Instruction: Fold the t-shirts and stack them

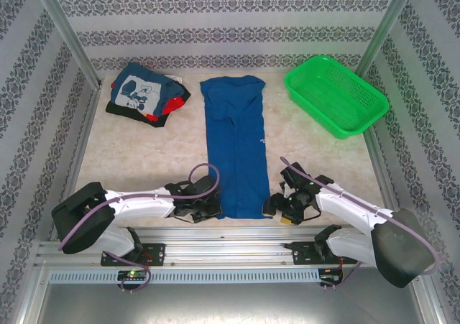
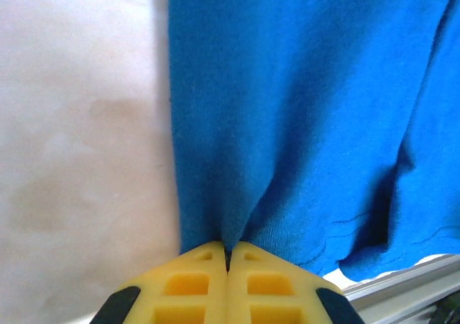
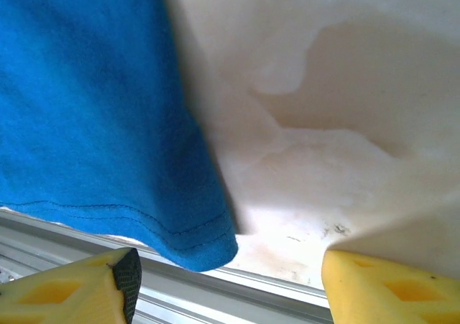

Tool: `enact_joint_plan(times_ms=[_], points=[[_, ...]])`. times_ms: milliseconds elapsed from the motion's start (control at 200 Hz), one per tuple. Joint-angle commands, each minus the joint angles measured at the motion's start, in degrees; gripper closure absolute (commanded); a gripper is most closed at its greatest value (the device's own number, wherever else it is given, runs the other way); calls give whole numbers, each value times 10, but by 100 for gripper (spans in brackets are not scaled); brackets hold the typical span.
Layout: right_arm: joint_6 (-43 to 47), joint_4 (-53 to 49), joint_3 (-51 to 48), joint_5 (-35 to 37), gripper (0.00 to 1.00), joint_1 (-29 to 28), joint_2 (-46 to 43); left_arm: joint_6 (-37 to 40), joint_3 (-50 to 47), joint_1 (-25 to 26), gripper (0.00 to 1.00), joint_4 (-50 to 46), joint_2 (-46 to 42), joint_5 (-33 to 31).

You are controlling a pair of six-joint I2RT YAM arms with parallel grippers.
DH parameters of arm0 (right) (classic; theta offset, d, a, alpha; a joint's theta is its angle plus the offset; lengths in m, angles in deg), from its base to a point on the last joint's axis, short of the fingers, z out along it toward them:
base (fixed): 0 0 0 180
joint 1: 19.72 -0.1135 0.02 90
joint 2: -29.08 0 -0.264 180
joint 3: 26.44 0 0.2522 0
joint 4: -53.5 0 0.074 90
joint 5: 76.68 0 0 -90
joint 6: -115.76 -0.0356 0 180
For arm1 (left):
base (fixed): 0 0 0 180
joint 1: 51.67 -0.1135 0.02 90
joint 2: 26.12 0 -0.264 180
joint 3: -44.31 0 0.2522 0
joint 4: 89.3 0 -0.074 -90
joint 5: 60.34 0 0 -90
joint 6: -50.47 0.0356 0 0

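A royal-blue t-shirt, folded into a long narrow strip, lies down the middle of the table with its hem at the near edge. It looks soft, light and limp, and is best taken by both hem corners. The left gripper is clamped on the near-left hem. The right gripper has its fingers apart around the near-right corner. A pile of folded shirts sits at the far left.

A robot lab test cell, this was: aluminium posts framed patterned wall panels round a cloth-covered table, left arm and right arm bolted to a rail.
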Motion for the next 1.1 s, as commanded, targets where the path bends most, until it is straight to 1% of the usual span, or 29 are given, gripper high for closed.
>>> enact_joint_plan(times_ms=[0, 80, 250, 360, 495, 620, 659, 734, 844, 889, 919, 984, 1054, 1094], points=[[-11, 59, 1, -8, 33, -17, 18, -6, -22, 11, 100, -54, -34, -19], [-18, 68, 4, -4, 35, -22, 28, -4, -33, 11, 100, -69, -63, -24], [-29, 83, 20, -5, 39, -31, 50, -3, -52, 10, 100, -67, -105, -28], [-32, 88, 33, -2, 40, -45, 64, -3, -65, 10, 100, -69, -131, -33], [-43, 95, 41, -2, 40, -61, 77, -2, -79, 10, 100, -49, -133, -21], [-58, 86, 51, 5, 41, -73, 71, 0, -82, 10, 100, -52, -128, -12], [-60, 80, 55, 7, 41, -77, 67, -3, -82, 10, 91, -58, -133, -12], [-62, 63, 64, 13, 41, -83, 58, -11, -76, 11, 86, -90, -164, -28], [-63, 49, 69, 15, 41, -88, 51, -13, -60, 11, 68, -160, -232, -62], [-64, 48, 70, 15, 41, -89, 51, -11, -57, 11, 62, -181, -251, -66], [-65, 46, 70, 16, 41, -90, 53, -10, -57, 11, 60, -190, -257, -62], [-65, 46, 71, 16, 41, -92, 56, -9, -63, 11, 62, -197, -263, -50], [-67, 49, 73, 18, 40, -94, 60, -4, -72, 11, 74, -200, -264, -42], [-67, 51, 74, 18, 40, -95, 62, -1, -76, 11, 77, -195, -262, -43]])
